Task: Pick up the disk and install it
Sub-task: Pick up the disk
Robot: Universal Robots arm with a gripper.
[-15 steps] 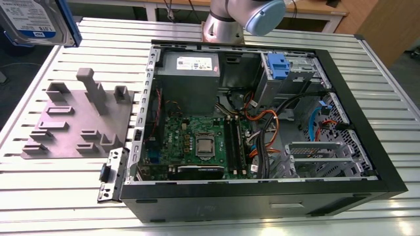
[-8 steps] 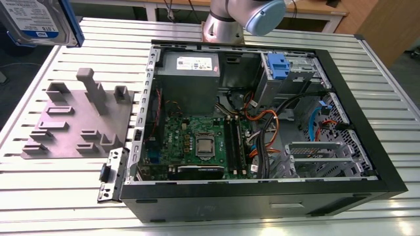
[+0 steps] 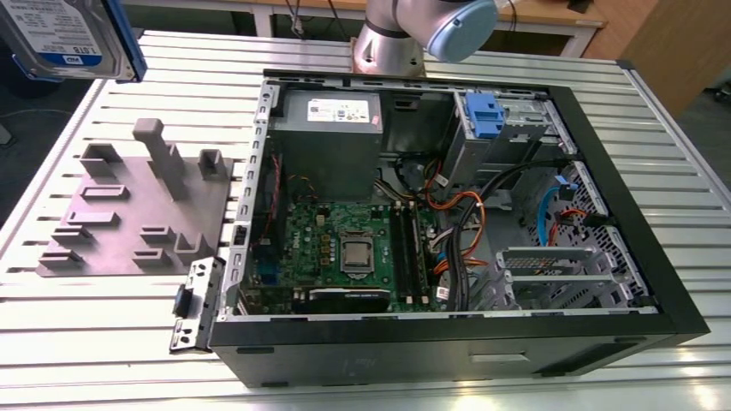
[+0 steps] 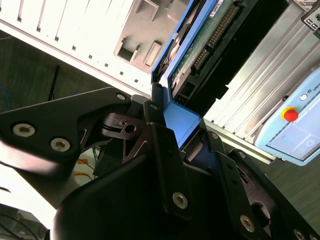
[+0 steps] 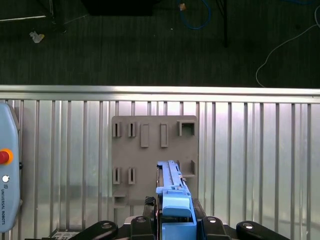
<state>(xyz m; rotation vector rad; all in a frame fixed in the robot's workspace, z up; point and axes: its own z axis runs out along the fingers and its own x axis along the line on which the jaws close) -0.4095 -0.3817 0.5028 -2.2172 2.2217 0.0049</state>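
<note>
The disk [image 3: 63, 38], silver-grey with a white-and-blue label and blue side rails, hangs in the air at the exterior view's upper left, above the table. In the second wrist view my gripper [image 4: 180, 125] is shut on the disk's [image 4: 200, 55] blue rail end, with a black finger [image 4: 160, 135] on each side. The first wrist view shows the disk [image 5: 172, 192] edge-on in the gripper [image 5: 176, 222], above the grey pegged plate [image 5: 150, 150]. The open computer case [image 3: 639, 214] lies to the exterior view's right of the plate [image 3: 126, 205].
The case holds a motherboard [image 3: 342, 248], a power supply [image 3: 331, 128], cables and a drive bay with a bare blue clip [image 3: 485, 116]. The arm's base [image 3: 395, 47] stands behind the case. A teach pendant [image 5: 7, 190] lies on the slatted metal table [image 3: 103, 342].
</note>
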